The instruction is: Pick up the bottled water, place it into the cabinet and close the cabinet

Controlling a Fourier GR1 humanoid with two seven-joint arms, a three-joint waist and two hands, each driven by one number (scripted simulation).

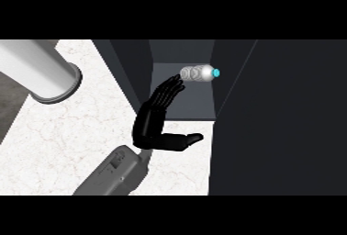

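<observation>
So the bottled water (pixel 198 72) is already inside the cabinet (pixel 183 98), lying on its side toward the back of the grey compartment, with its bright blue cap pointing to the view's right. It's a clear bottle and it sits close to the cabinet's right inner wall. Only one robot hand (pixel 157 120) shows up here, and since the grey forearm (pixel 115 172) comes in from the lower edge around the middle-left, I honestly can't tell which arm it belongs to. Its fingers are stretched out straight, pointing up into the cabinet opening toward the bottle, and the thumb is sticking out sideways to the right over the table (pixel 75 133). The fingertips end just beside the bottle's left end, but I can't make out whether they actually touch it; either way nothing is being gripped, the robot hand is open. The cabinet door (pixel 278 119) is the big dark panel on the right side, swung open and standing along the compartment's right edge. The table itself is white marble-looking stuff. Up in the top left corner there's a large light grey cylinder (pixel 41 69) with a rim, near the edge of the table, well apart from the cabinet.
</observation>
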